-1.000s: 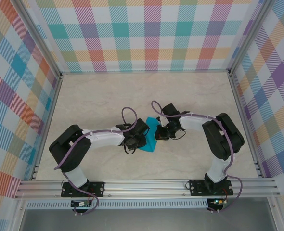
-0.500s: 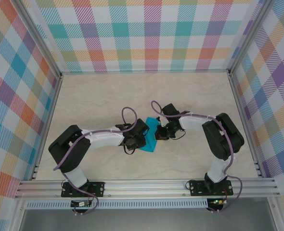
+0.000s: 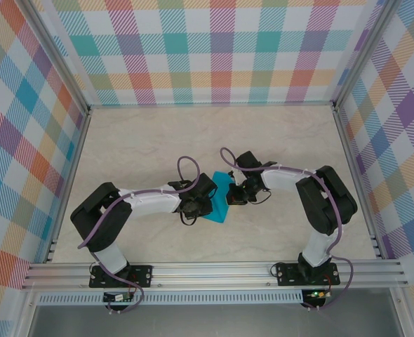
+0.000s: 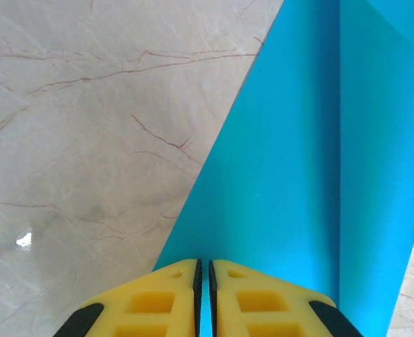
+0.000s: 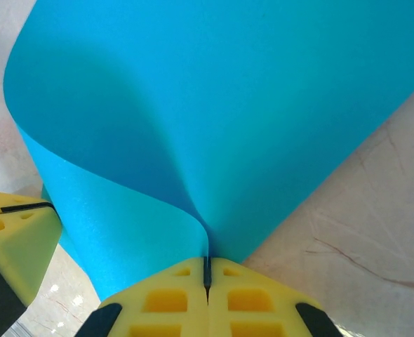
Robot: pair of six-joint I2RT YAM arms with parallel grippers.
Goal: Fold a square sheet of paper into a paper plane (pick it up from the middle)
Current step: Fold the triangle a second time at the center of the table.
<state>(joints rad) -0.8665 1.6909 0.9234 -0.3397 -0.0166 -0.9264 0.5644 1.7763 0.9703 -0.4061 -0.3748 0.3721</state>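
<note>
Fold underway, I judge: left jaws are slightly open, right jaws clamp the sheet of paper [image 3: 222, 199], curled above the bench [image 3: 158, 140]; next needs edges aligned, then creased.

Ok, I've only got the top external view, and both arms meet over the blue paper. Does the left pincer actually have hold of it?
Observer: No. On the left wrist camera the left pincer is slightly open over the near edge of the square sheet of paper.
Operator: And the right one?
Observer: The right pincer is shut on the sheet, pinching it right where it bends.
Operator: Is the sheet lying flat?
Observer: No. On the right wrist camera it curls up and over in a smooth loop above the marble table.
</note>
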